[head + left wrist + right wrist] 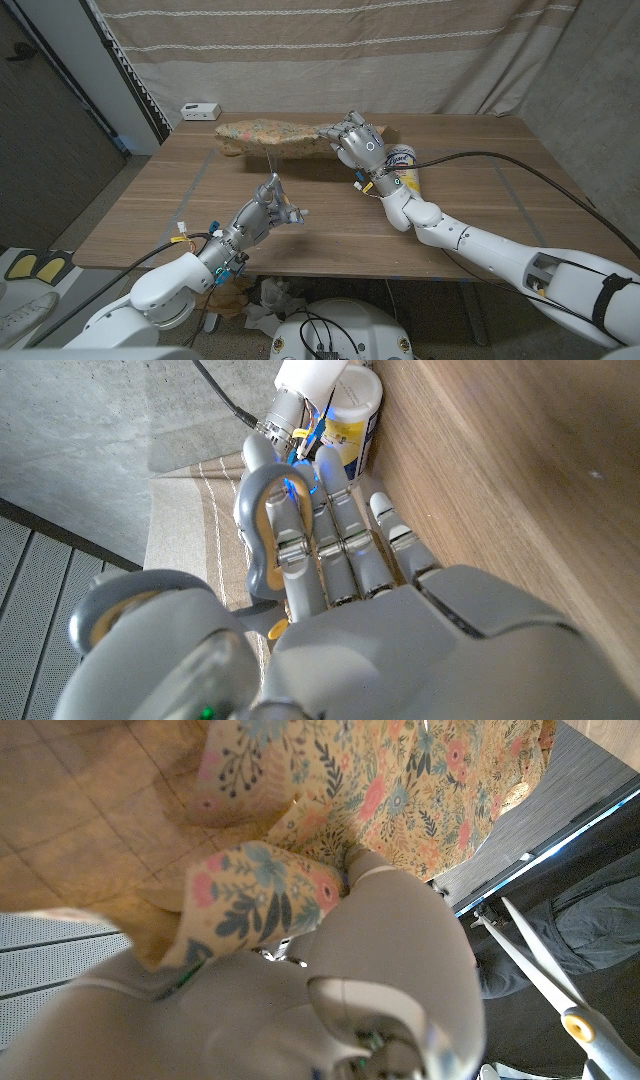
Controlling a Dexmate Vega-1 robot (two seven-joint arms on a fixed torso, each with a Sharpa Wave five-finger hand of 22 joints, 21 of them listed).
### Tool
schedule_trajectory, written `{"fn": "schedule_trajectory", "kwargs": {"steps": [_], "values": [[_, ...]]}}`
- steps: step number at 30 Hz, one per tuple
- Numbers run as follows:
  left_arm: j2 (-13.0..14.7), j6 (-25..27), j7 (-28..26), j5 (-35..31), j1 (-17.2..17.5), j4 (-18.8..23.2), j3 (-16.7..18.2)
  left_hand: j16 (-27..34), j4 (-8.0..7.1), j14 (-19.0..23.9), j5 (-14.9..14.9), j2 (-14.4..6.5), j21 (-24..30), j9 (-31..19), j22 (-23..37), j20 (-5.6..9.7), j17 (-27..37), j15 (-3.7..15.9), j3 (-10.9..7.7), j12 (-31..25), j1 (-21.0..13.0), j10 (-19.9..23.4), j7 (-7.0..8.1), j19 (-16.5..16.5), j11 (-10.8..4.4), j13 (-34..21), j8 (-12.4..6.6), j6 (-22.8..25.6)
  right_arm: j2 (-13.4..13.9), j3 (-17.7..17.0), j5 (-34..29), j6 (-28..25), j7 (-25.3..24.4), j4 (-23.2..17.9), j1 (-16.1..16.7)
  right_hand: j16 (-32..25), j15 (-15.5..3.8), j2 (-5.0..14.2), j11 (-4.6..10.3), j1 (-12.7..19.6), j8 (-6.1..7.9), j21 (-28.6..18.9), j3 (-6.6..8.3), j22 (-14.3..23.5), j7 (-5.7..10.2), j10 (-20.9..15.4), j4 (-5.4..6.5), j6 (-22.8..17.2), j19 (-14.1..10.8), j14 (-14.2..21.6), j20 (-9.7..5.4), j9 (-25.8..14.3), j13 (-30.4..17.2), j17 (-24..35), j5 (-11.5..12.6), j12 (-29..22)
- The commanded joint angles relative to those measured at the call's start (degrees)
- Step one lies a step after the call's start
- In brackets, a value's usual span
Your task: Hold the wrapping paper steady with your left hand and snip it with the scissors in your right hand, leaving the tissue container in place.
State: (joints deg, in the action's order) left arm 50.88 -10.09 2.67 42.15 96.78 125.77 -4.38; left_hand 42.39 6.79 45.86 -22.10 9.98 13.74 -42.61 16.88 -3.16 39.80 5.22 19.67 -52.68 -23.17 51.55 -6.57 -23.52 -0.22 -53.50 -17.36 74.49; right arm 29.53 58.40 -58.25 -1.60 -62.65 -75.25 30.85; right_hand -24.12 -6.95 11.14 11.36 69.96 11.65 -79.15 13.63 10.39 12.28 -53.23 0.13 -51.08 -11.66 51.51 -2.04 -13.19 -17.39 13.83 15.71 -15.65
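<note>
Gripping the scissors (272,178), the left hand (268,212) holds them blades-up above mid-table. Right hand (357,142) clutches the right end of the floral wrapping paper (268,137), lifted over the table's far side. Tissue container (403,170) stands just beside the right wrist.

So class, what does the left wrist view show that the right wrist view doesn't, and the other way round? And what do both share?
Left wrist view, not the right wrist view: the tissue container and the left hand holding the handles of the scissors. Right wrist view, not the left wrist view: the floral wrapping paper, gripped by the right hand. Both share the scissors, seen in the right wrist view as blades.
</note>
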Motion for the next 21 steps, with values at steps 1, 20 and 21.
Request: {"fn": "schedule_trajectory", "kwargs": {"steps": [1, 20, 21], "values": [[0.91, 1.73, -0.94, 0.46, 1.28, 1.25, 1.81, 0.25, 0.23, -0.02, 0.19, -0.13, -0.1, -0.25, 0.12, 0.19, 0.11, 2.29, 0.26, -5.0, 0.26, 5.02, -0.29, -0.02, -4.71, 0.06, 0.08, -0.2, 1.11, -0.63, -0.51, -0.18, 0.83, -2.0, 0.42, 0.16, -6.93, -0.05, 0.01, -0.59, 0.11, 0.05, -0.1, 0.02, 0.21, -0.61, -0.17, -0.42, -0.04, 0.69, -8.01, -0.14, -0.2, 0.01, 0.59, 0.05], [1.67, 4.24, 1.53, 1.34, -4.64, -0.54, -2.29, 0.48, 0.24, -0.01, 0.16, -0.06, -0.05, -0.27, 0.11, 0.16, 0.04, 2.17, 0.28, -5.24, 0.37, 5.03, -0.4, -0.19, -4.5, -0.08, 0.21, 0.06, 3.9, -1.53, -3.73, 0.79, 2.34, -6.25, 1.3, 0.51, -6.93, -0.03, -0.04, -0.69, 0.16, 0.22, -0.11, 0.04, 0.21, -0.8, -0.26, -0.48, -0.12, 1.0, -8.01, -0.23, -0.16, -0.09, 0.78, 0.27], [1.75, 4.3, 1.64, 1.52, -4.78, -0.53, -2.43, 0.47, 0.25, -0.03, 0.16, -0.06, -0.04, -0.22, 0.11, 0.16, 0.01, 2.21, 0.28, -5.26, 0.37, 5.03, -0.45, -0.2, -4.46, -0.1, 0.23, 0.13, 3.98, -1.58, -3.83, 0.93, 2.3, -6.36, 1.31, 0.52, -6.92, -0.03, -0.04, -0.7, 0.15, 0.22, -0.12, 0.04, 0.2, -0.77, -0.25, -0.46, -0.11, 1.0, -8.02, -0.23, -0.16, -0.09, 0.78, 0.3]]}}
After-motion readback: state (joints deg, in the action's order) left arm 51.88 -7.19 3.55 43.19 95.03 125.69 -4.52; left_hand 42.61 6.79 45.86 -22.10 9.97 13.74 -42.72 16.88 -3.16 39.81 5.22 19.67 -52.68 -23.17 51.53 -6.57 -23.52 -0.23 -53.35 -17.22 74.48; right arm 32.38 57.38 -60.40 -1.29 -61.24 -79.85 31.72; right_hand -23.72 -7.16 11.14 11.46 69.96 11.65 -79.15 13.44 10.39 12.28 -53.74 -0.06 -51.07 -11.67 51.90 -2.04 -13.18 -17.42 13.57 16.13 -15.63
